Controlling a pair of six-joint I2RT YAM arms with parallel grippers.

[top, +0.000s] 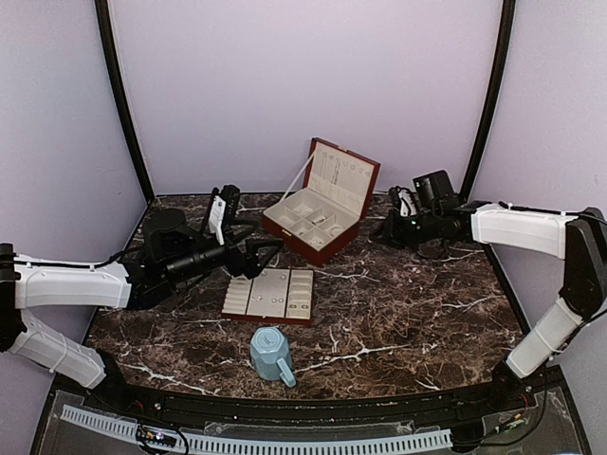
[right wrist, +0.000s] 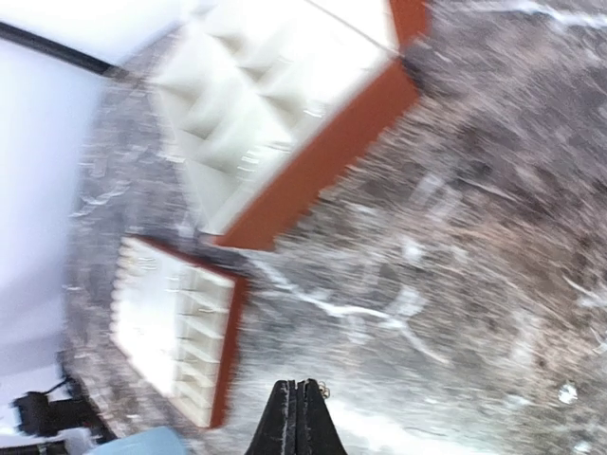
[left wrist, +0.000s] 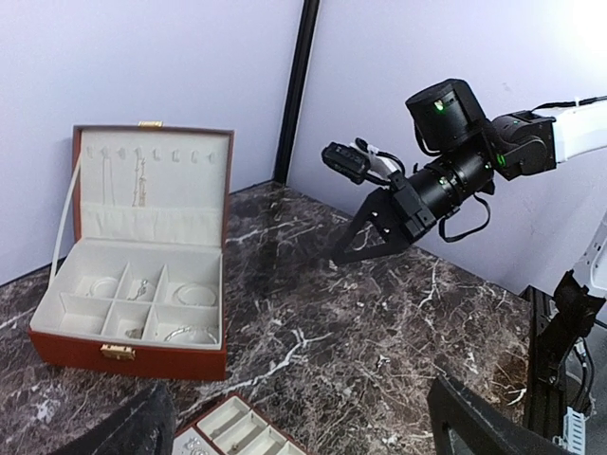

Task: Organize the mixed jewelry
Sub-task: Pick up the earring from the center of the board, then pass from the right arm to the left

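Observation:
The mixed jewelry is spread over two containers. Thin silvery bracelets (left wrist: 194, 295) lie in the compartments of the open red-brown jewelry box (top: 305, 239), and fine chains (left wrist: 138, 180) hang in its lid. Tiny silvery bits (top: 276, 301) sit in the flat cream-lined tray (top: 248, 313). My left gripper (top: 268, 258) hovers wide open and empty at the tray's far left edge. My right gripper (right wrist: 299, 417) hangs above the marble to the right of the box. It is shut, with a tiny silvery looped piece (right wrist: 323, 388) pinched at its tips. The right wrist view is blurred.
A light-blue faceted mug (top: 272, 354) lies on the dark marble table (top: 417, 303) in front of the tray. Lilac walls with black corner posts (top: 121, 104) close in the back and sides.

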